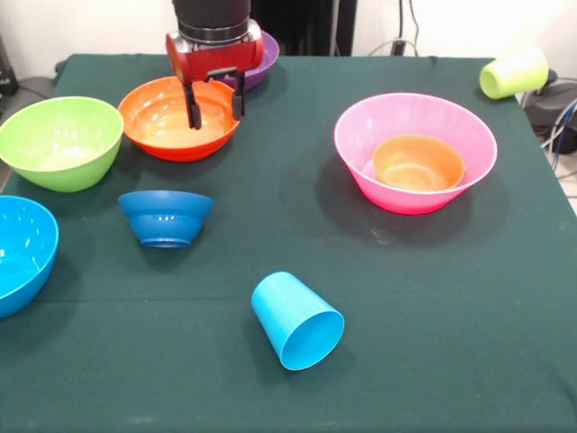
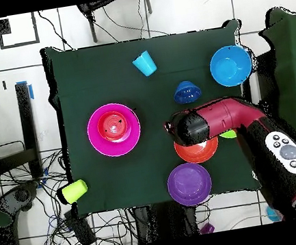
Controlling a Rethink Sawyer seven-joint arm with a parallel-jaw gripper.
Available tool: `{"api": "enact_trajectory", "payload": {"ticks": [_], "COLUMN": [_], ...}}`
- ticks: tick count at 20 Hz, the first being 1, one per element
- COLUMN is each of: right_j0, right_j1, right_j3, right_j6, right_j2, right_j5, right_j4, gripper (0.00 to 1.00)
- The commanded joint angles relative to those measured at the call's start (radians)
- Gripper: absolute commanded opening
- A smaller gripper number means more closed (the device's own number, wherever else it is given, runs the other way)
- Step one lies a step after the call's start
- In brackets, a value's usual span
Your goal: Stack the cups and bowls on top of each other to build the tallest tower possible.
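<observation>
My gripper [image 1: 215, 115] is open and empty, its two black fingers hanging just over the large orange bowl [image 1: 158, 117] at the back of the table. In the overhead view the arm's head covers part of that bowl [image 2: 200, 153]. The large pink bowl [image 1: 361, 149] holds the small orange bowl [image 1: 418, 162]; they also show in the overhead view [image 2: 99, 146] [image 2: 114, 125]. The sky blue cup [image 1: 297, 320] lies on its side near the front. The yellow-green cup [image 1: 514, 72] lies on its side at the far corner. There is no taller tower.
The purple bowl [image 1: 261, 56] sits just behind the gripper. The lime green bowl [image 1: 61, 140], the small dark blue bowl [image 1: 166, 216], tipped on its side, and the sky blue bowl [image 1: 18, 253] are apart along one side of the dark green table [image 1: 433, 298]. Cables lie beyond the table's edges.
</observation>
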Motion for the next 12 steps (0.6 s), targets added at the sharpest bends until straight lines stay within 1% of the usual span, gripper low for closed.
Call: {"api": "enact_trajectory", "payload": {"ticks": [1,2,4,6,10,12], "right_j0": [0.114,0.123,0.142,0.155,0.163,0.17], "right_j1": [-0.032,-0.027,-0.046,-0.053,-0.027,-0.031], "right_j3": [0.056,0.06,0.071,0.073,0.067,0.073], "right_j6": [0.224,0.245,0.266,0.287,0.289,0.294], "right_j2": [-0.133,-0.149,-0.175,-0.201,-0.226,-0.236], "right_j5": [-0.084,-0.095,-0.114,-0.114,-0.139,-0.146], "right_j4": [-0.069,-0.058,-0.04,-0.019,0.003,0.007], "gripper": [1.0,1.0,1.0,1.0,1.0,1.0]}}
